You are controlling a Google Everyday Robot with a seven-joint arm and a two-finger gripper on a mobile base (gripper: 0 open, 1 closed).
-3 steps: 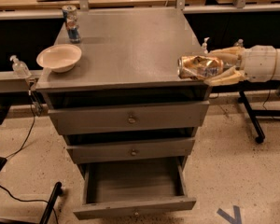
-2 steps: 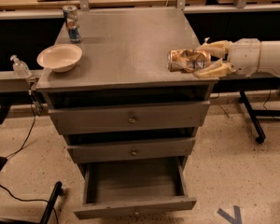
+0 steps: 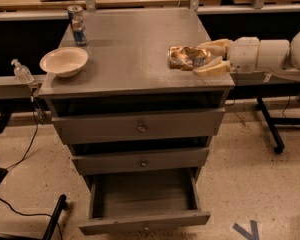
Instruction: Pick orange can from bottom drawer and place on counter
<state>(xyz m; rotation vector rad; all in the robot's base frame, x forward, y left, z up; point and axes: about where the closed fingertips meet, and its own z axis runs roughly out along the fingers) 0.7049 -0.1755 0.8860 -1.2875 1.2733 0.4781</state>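
The orange can (image 3: 184,57) is dented, orange-brown with silver patches, and lies on its side over the right part of the counter (image 3: 132,46). My gripper (image 3: 202,58) reaches in from the right on a white arm and is shut on the can, one cream finger behind it and one in front. I cannot tell whether the can touches the counter or hangs just above it. The bottom drawer (image 3: 144,220) is pulled open below, and its inside shows nothing in it.
A cream bowl (image 3: 63,61) sits at the counter's left front. A taller blue, red and silver can (image 3: 77,25) stands at the back left. A small clear bottle (image 3: 22,72) sits on a ledge to the left. Two upper drawers are partly open. Wooden tables stand behind.
My gripper has carried the orange can leftward, from past the counter's right edge to over the counter's right part. The drawers, bowl and tall can have not moved.
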